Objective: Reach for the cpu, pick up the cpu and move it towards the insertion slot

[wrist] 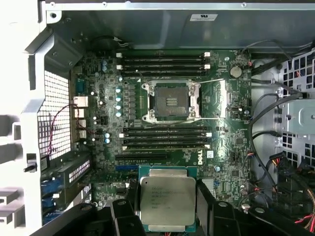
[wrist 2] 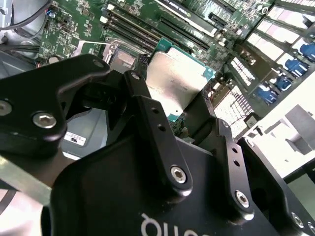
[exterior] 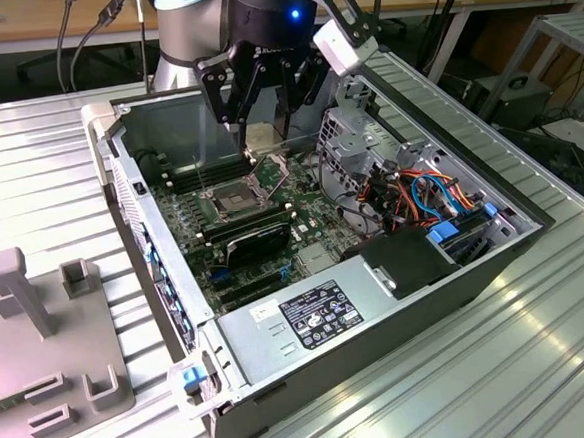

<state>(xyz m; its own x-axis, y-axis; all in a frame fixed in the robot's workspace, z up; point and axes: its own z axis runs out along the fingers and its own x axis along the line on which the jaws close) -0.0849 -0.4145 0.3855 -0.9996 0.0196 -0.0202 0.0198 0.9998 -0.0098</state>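
CPU (wrist: 167, 200), pale silver heat spreader on green substrate, clamped edge-to-edge between black gripper (wrist: 167, 216) fingers (wrist: 129, 206), raised above the motherboard (wrist: 98, 98) and apart from it. Insertion slot (wrist: 171, 101) near board centre, dark middle exposed, hinged flap swung aside, flanked by memory slots (wrist: 165, 63). Second wrist view: CPU (wrist 2: 178, 78) flat face and finger linkage (wrist 2: 157, 142) close up. Exterior view: gripper (exterior: 266, 131) over open computer case (exterior: 121, 206), socket (exterior: 232, 196) just below, power supply (exterior: 309, 318) at near end.

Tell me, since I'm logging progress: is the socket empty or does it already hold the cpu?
Empty. The insertion slot shows its bare dark centre, while the hand holds the cpu.
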